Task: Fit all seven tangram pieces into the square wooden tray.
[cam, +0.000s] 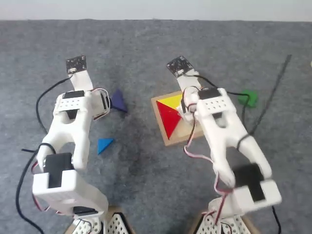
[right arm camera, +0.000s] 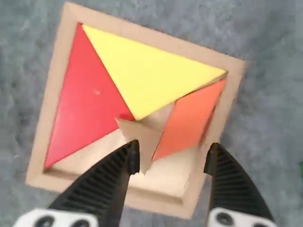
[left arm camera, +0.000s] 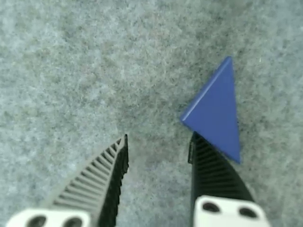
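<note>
Left hand is well open above the grey surface and holds nothing. The dark blue triangle lies flat just beside the tip of one finger, on that finger's outer side; contact cannot be confirmed. Its long edge runs straight ahead, away from the hand, and its square corner points across towards the line of the gap between the fingers. The light blue triangle lies flat behind this hand, close beside its arm and apart from the dark one. Right hand is also well open and empty, poised over the near edge of the tray, with bare tray floor below the gap. Four pieces sit in the tray, one a small bare-wood triangle. The yellow triangle has its long edge against the rim farthest from the hand and its apex pointing back at the hand. The red triangle has its long edge along a side rim and its apex pointing into the tray's middle, one short edge meeting the yellow. The orange piece lies against the yellow on the other side, its long axis running from the far corner of the tray towards the gap between the fingers. The green piece lies on the surface outside the tray, beyond the right arm; its shape and heading cannot be made out.
</note>
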